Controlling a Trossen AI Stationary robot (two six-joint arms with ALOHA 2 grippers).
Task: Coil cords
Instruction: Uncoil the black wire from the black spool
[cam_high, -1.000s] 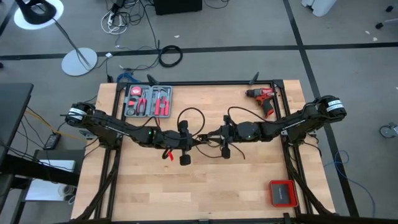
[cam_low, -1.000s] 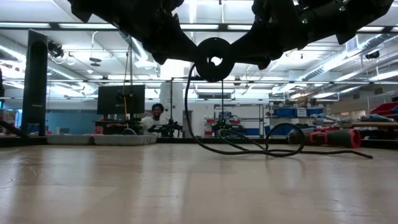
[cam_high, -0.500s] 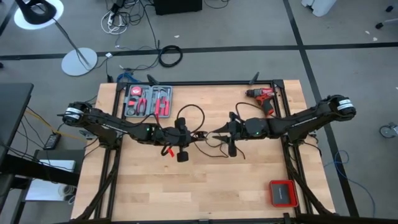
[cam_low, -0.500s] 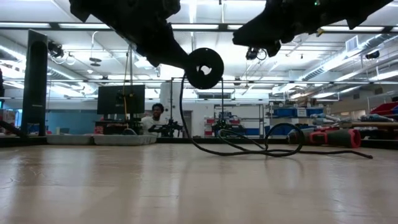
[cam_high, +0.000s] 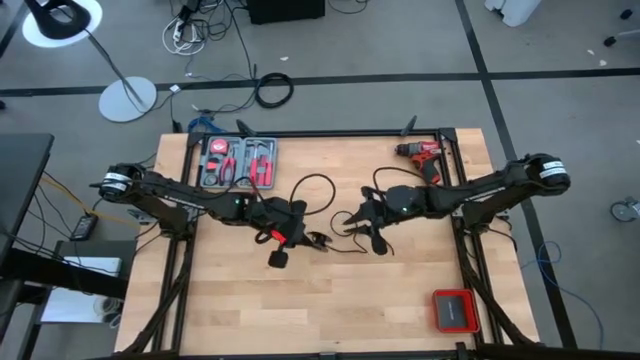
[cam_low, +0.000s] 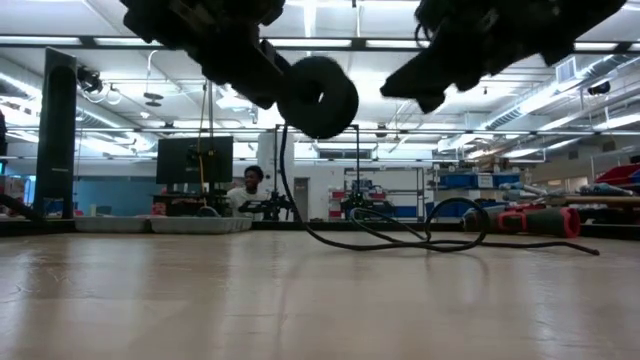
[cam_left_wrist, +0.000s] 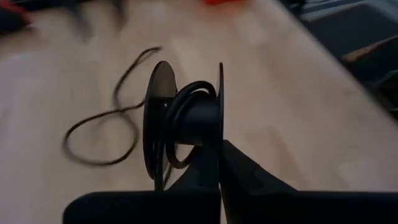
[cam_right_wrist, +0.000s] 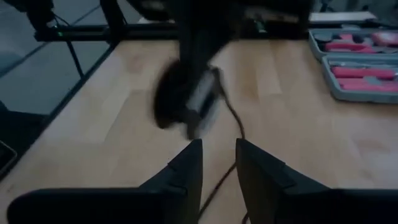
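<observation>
The left end effector is up in the air over the middle of the bench. Its fingers are squeezed together on a black spool. The spool has two flat round sides and a fat middle. A bit of the thin black cord is wound around that middle. In the low view the spool hangs high above the wood with one round side facing the camera, so its middle bar points across the bench, not up.

From the spool the cord drops down to the bench. Most of it lies flat on the wood in loose loops, running from side to side between the two arms. One loop curls between the two end effectors. Another loop sits near the right end effector.

The right end effector is near the spool, just to its side, also in the air. Its two fingers are a little apart, and the cord shows in the gap between them. I cannot tell if they touch it.

A red case lies at the bench corner, well away.
</observation>
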